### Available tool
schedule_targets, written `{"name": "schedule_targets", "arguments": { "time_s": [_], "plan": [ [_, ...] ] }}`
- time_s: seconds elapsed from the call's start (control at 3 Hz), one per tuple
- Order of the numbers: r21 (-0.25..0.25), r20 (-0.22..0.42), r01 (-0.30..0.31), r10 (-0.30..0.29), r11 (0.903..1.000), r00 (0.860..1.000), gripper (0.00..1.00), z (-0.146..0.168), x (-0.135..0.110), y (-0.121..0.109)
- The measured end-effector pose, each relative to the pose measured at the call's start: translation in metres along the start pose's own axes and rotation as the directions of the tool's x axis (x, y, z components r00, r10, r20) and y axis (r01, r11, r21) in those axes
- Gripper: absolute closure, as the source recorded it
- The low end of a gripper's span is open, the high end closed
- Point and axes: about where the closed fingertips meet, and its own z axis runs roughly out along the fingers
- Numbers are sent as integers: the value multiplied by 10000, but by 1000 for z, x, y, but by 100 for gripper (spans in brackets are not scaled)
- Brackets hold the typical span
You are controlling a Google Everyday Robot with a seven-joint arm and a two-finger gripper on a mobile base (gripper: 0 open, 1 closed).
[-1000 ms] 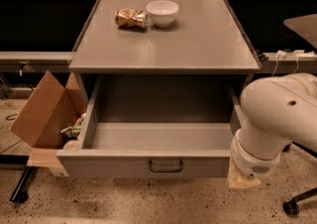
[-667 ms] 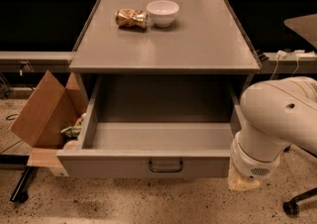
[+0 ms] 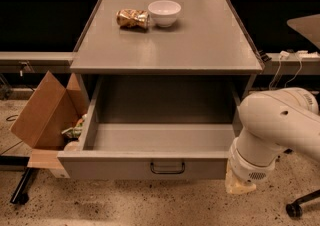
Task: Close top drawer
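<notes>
The top drawer [image 3: 125, 166] is pulled far out of the grey cabinet [image 3: 190, 40]. The gripper [image 3: 240, 184] hangs at the drawer's front right corner, pointing down at the floor, and I cannot tell if it is open or closed. On the cabinet's top sit a white bowl [image 3: 164, 12] and a shiny crumpled can [image 3: 132, 18]. A cardboard box [image 3: 42, 112] leans left of the cabinet.

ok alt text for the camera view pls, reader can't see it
A grey cabinet's top drawer stands pulled wide open, and the robot's claw hangs low by the drawer's front corner at the picture's right. On the cabinet top sit a white bowl and a crumpled gold can; a cardboard box leans at left.
</notes>
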Motion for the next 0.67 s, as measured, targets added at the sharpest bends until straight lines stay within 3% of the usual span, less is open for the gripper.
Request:
{"name": "schedule_targets", "arguments": {
  "time_s": [0.33, 0.67],
  "plan": [
    [279, 231, 588, -594, 9979, 9980, 100, 36, 3, -17],
    [1333, 539, 718, -796, 9885, 9954, 100, 53, 0, -38]
  ]
}}
